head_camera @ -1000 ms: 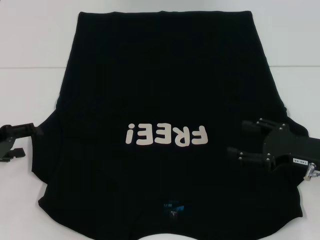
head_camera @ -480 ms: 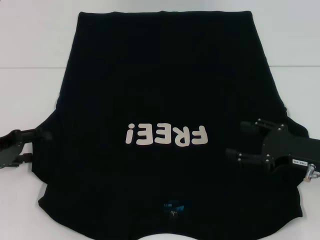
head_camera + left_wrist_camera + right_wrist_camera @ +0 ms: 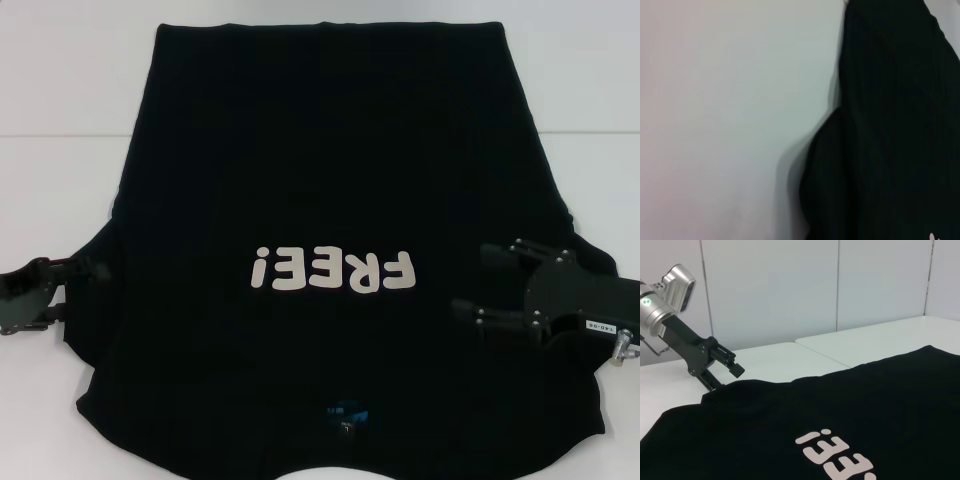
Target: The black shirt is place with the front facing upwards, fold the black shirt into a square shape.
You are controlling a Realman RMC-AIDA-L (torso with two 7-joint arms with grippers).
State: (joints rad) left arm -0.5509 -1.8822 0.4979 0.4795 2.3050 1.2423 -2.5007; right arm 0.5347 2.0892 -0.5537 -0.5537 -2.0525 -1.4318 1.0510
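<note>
A: Item one, the black shirt [image 3: 330, 200]. We log it spread flat over the centre of the frame on the white table [image 3: 60, 80], front up. The white "FREE!" lettering [image 3: 333, 270] reads inverted from our head camera, and the blue-green neck label [image 3: 345, 412] sits at the lower centre, so the collar lies toward the bottom edge and the hem toward the top.

B: Item two, the left gripper [image 3: 88, 277]?

A: We place it at the left edge of the frame, midway down, its tips at the shirt's sleeve border. Its fingers stand parted, one above the cloth edge and one lower; the right wrist camera shows the same gripper [image 3: 725, 377] with its two fingers apart at the sleeve.

B: Item three, the right gripper [image 3: 476, 282]?

A: Lower right of the frame, lying over the shirt's other sleeve area, fingers spread wide and pointing toward the lettering. We cannot tell whether they touch the cloth.

B: And the left wrist camera?

A: Only the shirt's edge [image 3: 890, 140] against bare table [image 3: 715, 125].
</note>
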